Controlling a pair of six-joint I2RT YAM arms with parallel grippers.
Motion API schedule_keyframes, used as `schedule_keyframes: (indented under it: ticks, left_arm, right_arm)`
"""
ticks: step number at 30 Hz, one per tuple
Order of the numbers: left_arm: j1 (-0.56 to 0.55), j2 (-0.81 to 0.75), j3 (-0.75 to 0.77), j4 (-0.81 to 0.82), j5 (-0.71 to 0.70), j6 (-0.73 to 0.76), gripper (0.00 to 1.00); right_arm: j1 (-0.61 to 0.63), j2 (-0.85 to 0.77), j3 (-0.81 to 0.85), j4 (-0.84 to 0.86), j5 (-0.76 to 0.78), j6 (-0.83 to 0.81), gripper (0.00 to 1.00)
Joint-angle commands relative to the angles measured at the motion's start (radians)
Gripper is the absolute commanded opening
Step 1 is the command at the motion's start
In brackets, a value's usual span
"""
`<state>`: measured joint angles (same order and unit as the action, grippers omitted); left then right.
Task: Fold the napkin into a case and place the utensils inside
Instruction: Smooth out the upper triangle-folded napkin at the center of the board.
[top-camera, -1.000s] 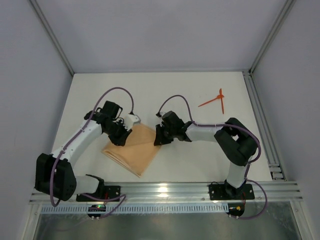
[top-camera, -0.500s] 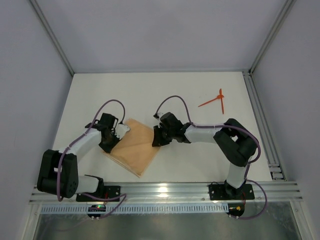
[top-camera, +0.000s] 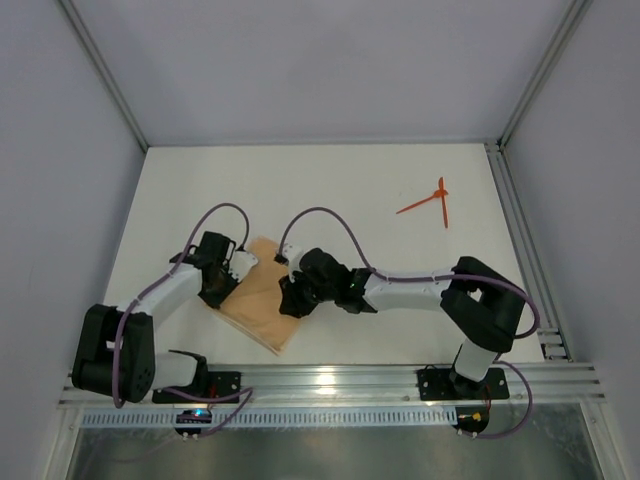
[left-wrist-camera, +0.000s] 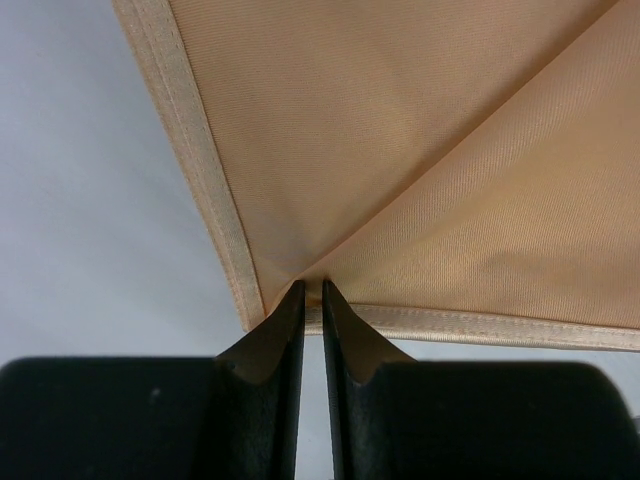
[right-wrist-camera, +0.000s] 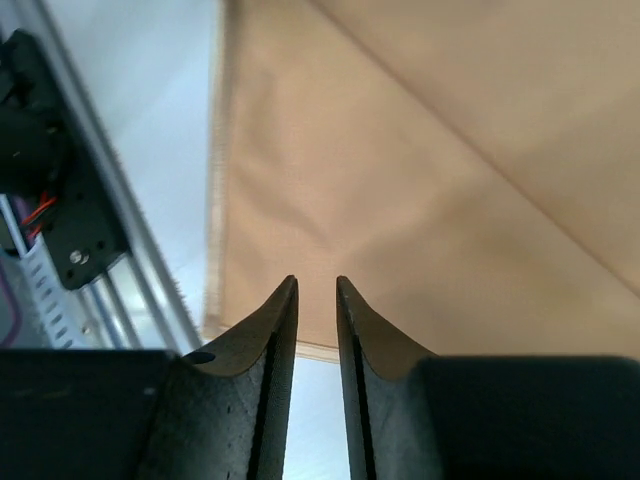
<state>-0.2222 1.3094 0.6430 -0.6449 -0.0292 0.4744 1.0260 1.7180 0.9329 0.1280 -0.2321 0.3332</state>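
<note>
Evidently the left hand (left-wrist-camera: 312, 290) is clamped on a hemmed corner of the soft peach-orange cloth napkin (left-wrist-camera: 400, 130). Its fingers are almost together with the cloth pinched at their tips and creases fanning out from that point, which looks like a grip meant to carry the corner across for a fold. The right hand (right-wrist-camera: 316, 282) sits low over the napkin's other side, fingers a little apart with no cloth seen between them, probably to pin the layers. The left arm (top-camera: 165, 290) is bent sharply, reaching in from the left; the right arm (top-camera: 410, 290) stretches long and low from its base. The napkin lies partly folded by the near edge of the white worktop (top-camera: 330, 180), left of centre, not yet a case. The two thin orange-red plastic utensils (top-camera: 430, 203) lie crossed toward the far right corner, well apart from it.
</note>
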Motion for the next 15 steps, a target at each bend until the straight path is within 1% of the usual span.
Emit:
schedule_keyframes:
  ticks: [1, 3, 4, 5, 6, 7, 10, 15]
  left_arm:
    - [0.001, -0.012, -0.034, 0.054, -0.005, 0.0, 0.13]
    - [0.001, -0.018, -0.04, 0.054, 0.003, 0.0, 0.13]
    - [0.001, -0.022, -0.042, 0.056, 0.006, 0.0, 0.13]
    - [0.0, -0.024, -0.043, 0.056, 0.008, 0.0, 0.13]
    - [0.001, -0.025, -0.043, 0.057, 0.008, 0.0, 0.13]
    - [0.001, -0.027, -0.043, 0.057, 0.006, 0.0, 0.13]
    - [0.001, -0.036, -0.046, 0.057, 0.009, -0.005, 0.13]
    - [0.001, -0.052, -0.049, 0.05, 0.015, -0.011, 0.13]
  right_arm:
    - [0.072, -0.032, -0.017, 0.113, -0.013, -0.101, 0.29]
    - [0.133, -0.041, -0.046, 0.113, 0.02, -0.164, 0.34]
    - [0.185, -0.06, -0.058, 0.114, 0.063, -0.205, 0.39]
    - [0.215, -0.069, -0.071, 0.117, 0.094, -0.283, 0.41]
    - [0.241, -0.077, -0.092, 0.12, 0.117, -0.319, 0.42]
    - [0.258, -0.084, -0.101, 0.142, 0.134, -0.335, 0.46]
    - [0.269, -0.101, -0.15, 0.205, 0.125, -0.379, 0.51]
    - [0.279, -0.055, -0.118, 0.176, 0.14, -0.427, 0.53]
